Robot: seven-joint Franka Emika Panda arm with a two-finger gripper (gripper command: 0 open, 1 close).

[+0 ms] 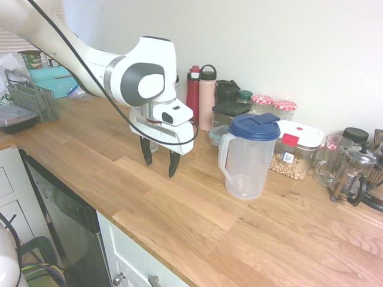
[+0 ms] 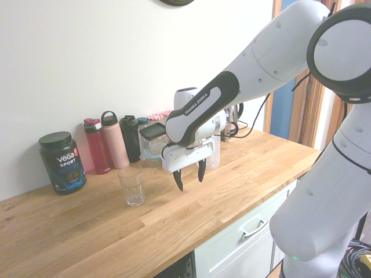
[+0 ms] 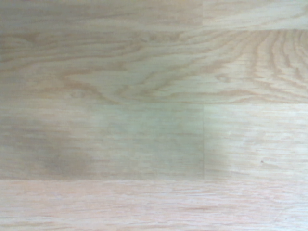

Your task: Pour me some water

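The robot's hand (image 1: 160, 166) hangs above the wooden counter (image 1: 197, 239), pointing down, its two dark fingers spread apart with nothing between them. On one side of it, the clear pitcher (image 1: 250, 161) with a blue lid (image 1: 254, 127) stands upright on the counter, its handle turned toward the hand and not touched. On the other side, a clear drinking glass (image 2: 133, 185) stands upright, also apart from the fingers. Whether the pitcher has water in it is hard to tell.

Along the wall stand a black Vega Sport tub (image 2: 62, 163), a red bottle (image 2: 97, 147), a pink bottle (image 2: 116, 142) with a dark loop cap and a black shaker (image 2: 130, 139). Jars with red checked lids (image 1: 273, 104) stand near them. Behind the pitcher is a white-lidded container (image 1: 294, 150) with nuts or something similar inside, and farther along stands a French press (image 1: 353, 173). The wrist view shows only blurred wood grain.
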